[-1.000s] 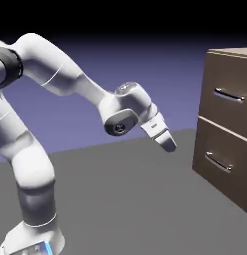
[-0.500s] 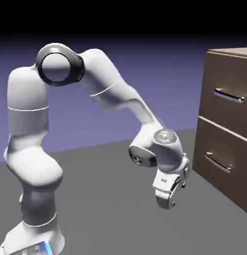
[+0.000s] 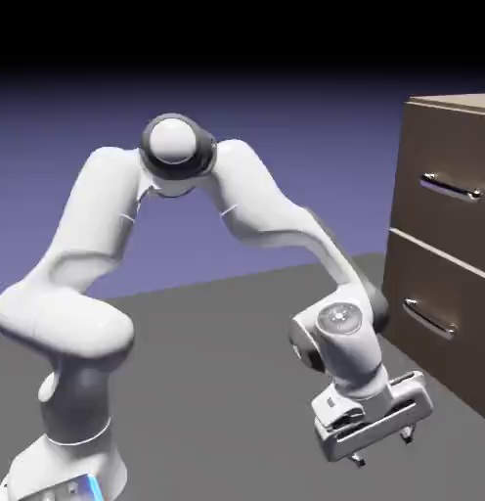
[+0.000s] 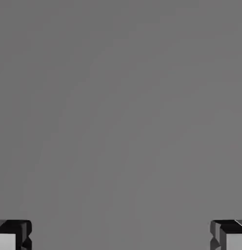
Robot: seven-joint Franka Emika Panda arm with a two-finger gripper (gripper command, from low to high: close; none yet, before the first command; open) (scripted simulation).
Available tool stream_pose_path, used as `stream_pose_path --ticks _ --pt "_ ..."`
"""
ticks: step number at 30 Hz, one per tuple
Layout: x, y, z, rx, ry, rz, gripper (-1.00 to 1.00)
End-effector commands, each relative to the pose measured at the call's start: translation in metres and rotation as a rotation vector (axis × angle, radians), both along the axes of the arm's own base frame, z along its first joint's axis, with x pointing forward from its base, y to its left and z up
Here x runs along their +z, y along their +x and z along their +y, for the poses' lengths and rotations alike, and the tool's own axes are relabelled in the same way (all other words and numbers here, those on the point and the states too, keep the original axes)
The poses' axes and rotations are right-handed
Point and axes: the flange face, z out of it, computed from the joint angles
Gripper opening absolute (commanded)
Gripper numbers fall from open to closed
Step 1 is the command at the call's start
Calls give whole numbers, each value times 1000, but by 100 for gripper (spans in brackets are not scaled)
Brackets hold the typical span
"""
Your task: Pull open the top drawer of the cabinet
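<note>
Since the earlier frame, the hand (image 3: 383, 447) has moved lower and toward the exterior view's right, while the cabinet (image 3: 440, 250) shows no change. The hand is open and holding nothing, its two fingertips wide apart and pointing down at the bare grey counter (image 3: 217, 391). The top drawer (image 3: 447, 176) is closed, located above the hand and farther to the exterior view's right, its silver bar handle (image 3: 450, 187) well apart from the fingertips.
</note>
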Motion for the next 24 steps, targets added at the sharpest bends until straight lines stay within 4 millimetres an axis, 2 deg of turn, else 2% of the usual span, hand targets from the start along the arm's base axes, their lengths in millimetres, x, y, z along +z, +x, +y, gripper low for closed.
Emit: stream_pose_path --ticks 1,7,10,13,16,19,21,24 --pt "4 3 -4 -29 -14 -25 0" --pt "45 33 -13 -147 -103 -224 0" --pt "73 54 -7 -167 -142 -350 0" --pt "106 77 9 -159 -172 -488 0" --pt "142 101 36 -121 -189 -633 0" --pt "178 125 75 -54 -190 -782 0" --pt "202 139 108 7 -180 -879 0" --pt "235 157 169 120 -148 -1020 0"
